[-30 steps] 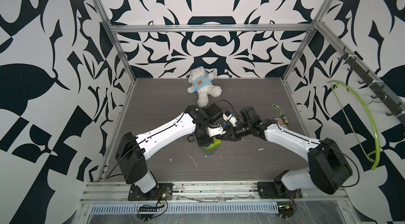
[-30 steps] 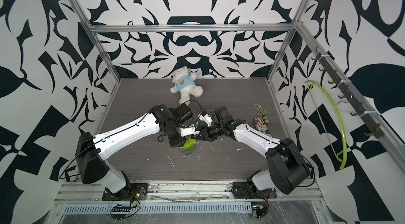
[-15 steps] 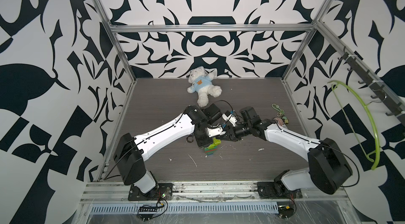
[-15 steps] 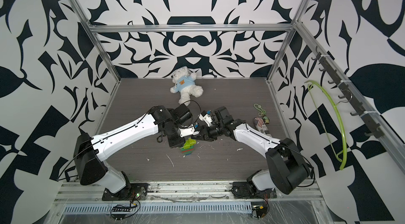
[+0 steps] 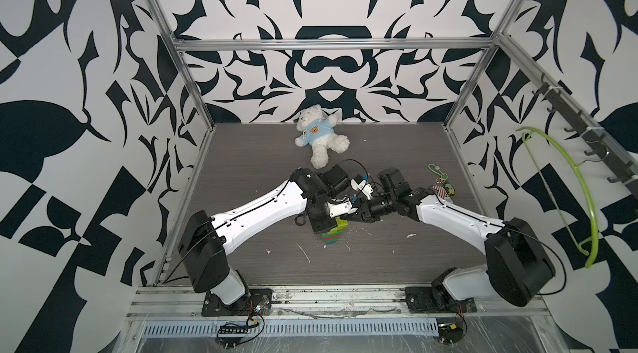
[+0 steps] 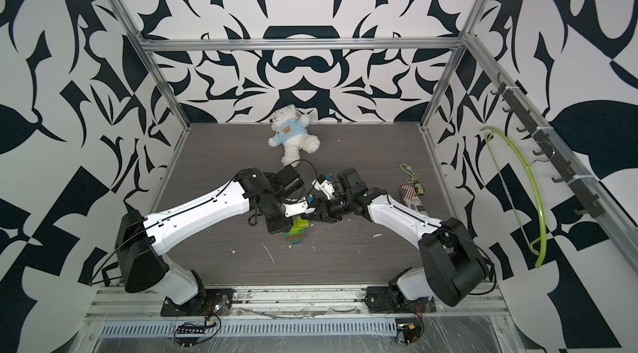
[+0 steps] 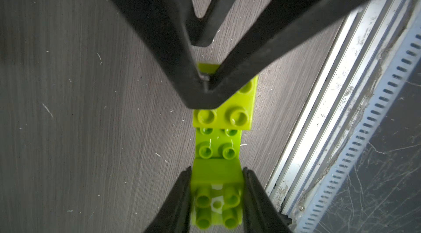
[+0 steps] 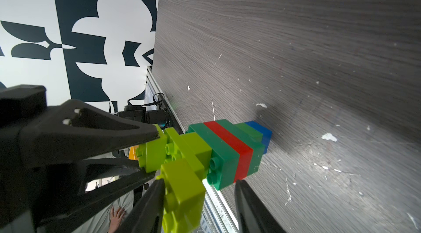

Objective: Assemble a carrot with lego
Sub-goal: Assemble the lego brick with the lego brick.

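The carrot [image 5: 331, 234] stands blue tip down, just 6 o'clock of the middle of the table [image 5: 241, 168]. The step in hand looks like seating its forked lime top: the left gripper [image 8: 152, 152] is clenched on one lime prong [image 7: 216, 175], while the right gripper [image 8: 199, 180] has its jaws parted, one finger lying atop the other lime prong [image 8: 182, 188], its mate free beside the banded body. Next, I'd judge, comes a straight downward press without toppling the stack; no container is in sight, and the teddy bear [image 5: 319, 135] at 12 o'clock and the trinkets [image 5: 443, 187] at 3 o'clock lie loose.
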Tool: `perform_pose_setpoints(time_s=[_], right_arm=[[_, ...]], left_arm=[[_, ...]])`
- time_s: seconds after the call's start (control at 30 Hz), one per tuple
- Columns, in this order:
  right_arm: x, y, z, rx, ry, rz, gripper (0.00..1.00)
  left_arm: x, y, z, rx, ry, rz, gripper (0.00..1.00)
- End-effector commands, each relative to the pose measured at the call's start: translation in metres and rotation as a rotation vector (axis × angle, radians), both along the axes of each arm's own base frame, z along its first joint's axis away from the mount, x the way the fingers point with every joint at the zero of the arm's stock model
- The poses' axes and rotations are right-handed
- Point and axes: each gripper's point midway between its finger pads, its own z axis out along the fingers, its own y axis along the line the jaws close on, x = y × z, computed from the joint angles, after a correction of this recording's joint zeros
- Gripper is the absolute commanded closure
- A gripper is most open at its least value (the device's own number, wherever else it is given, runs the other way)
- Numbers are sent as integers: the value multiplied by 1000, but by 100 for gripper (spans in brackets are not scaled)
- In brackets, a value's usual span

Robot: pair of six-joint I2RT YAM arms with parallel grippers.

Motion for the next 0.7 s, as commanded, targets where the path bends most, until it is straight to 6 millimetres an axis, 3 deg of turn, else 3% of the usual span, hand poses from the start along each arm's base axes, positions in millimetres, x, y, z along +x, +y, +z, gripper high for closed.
perform_pose_setpoints(time_s=[0.0,0.67], right_arm=[[-4,-5,-5,-36,0,-14,47],[-4,-7,-10,-56,6,-14,47]], left_arm=[[-13,16,-19,75,47,-15,85],[-25,32,-56,234,156,-48,90]])
